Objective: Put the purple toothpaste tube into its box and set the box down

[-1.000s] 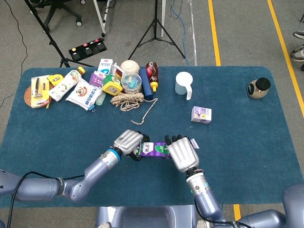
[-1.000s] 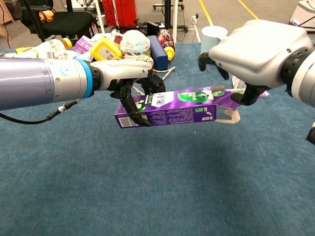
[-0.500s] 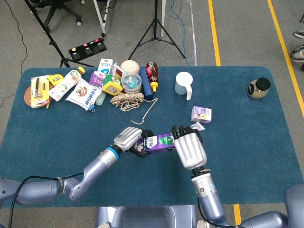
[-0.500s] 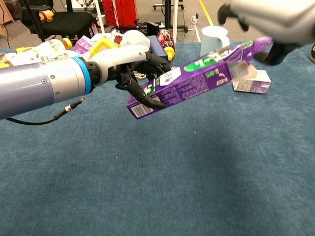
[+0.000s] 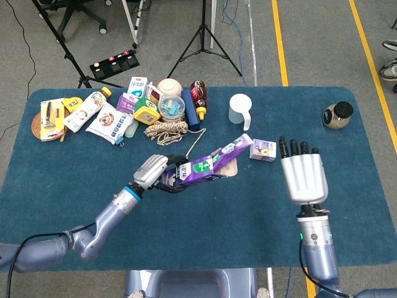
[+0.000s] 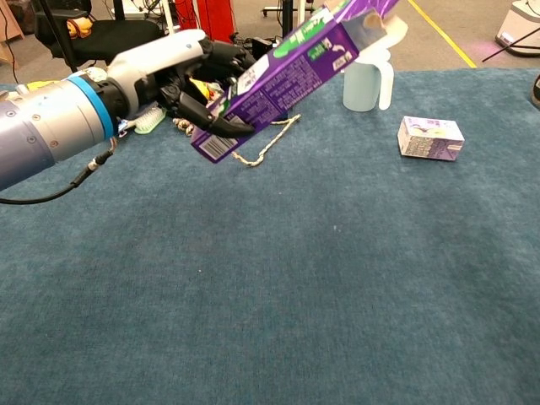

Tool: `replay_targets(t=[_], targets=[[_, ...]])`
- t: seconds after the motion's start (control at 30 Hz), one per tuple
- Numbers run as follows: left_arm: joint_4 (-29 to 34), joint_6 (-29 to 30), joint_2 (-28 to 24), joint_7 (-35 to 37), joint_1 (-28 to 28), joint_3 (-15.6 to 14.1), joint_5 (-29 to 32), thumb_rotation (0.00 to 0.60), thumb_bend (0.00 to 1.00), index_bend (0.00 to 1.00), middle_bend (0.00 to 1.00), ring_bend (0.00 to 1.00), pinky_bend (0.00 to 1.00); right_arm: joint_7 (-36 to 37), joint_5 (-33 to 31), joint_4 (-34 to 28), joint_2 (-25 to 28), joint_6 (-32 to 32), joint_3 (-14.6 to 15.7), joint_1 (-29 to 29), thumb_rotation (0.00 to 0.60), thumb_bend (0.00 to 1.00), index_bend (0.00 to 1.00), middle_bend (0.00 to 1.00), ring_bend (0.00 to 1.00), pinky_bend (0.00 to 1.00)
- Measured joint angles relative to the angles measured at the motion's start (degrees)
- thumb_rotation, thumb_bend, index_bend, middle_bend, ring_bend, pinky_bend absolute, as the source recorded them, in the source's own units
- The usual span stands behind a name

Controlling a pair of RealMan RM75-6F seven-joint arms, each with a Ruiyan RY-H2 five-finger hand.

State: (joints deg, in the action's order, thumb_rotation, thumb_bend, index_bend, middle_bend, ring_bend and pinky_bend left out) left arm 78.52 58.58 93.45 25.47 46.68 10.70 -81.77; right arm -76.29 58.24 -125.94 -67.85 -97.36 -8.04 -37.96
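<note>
- Box (image 5: 211,165) is now gripped by left hand (image 5: 162,174) alone, its open end tilted up toward 2 o'clock.
- Right hand (image 5: 303,177) is withdrawn to 3 o'clock, flat, fingers spread, nothing held.
- Tube visible, sticking partly out of the box; setting down remains.

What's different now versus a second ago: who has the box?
The right robot hand let go of the purple box and pulled away right, fingers spread. The left robot hand still grips the box alone, its open end tilted higher. The small carton and mug stayed put.
</note>
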Motion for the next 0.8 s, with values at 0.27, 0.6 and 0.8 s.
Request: replay_targets(t=[0.27, 0.6, 0.8], targets=[[-10.43, 13.14, 4.02, 3.36, -1.92, -1.02, -8.05, 0.600, 0.24, 0.53, 0.47, 0.38, 0.58, 10.88, -6.29, 11.70, 2.49, 7.91, -1.07, 2.16, 0.600, 0.37, 0.18, 0.35, 0.42, 0.64], [-24.34, 28.43, 12.33, 11.88, -3.09, 0.12, -12.83, 0.600, 0.23, 0.53, 0.47, 0.38, 0.58, 14.47, -9.44, 18.61, 1.62, 12.56, -1.36, 2.78, 0.600, 0.37, 0.19, 0.35, 0.42, 0.64], [-25.57, 27.31, 14.08, 16.40, -3.15, 0.76, -11.21, 0.600, 0.23, 0.53, 0.47, 0.38, 0.58, 14.31, -9.83, 19.03, 1.45, 12.83, -1.34, 2.86, 0.600, 0.37, 0.19, 0.35, 0.42, 0.64]])
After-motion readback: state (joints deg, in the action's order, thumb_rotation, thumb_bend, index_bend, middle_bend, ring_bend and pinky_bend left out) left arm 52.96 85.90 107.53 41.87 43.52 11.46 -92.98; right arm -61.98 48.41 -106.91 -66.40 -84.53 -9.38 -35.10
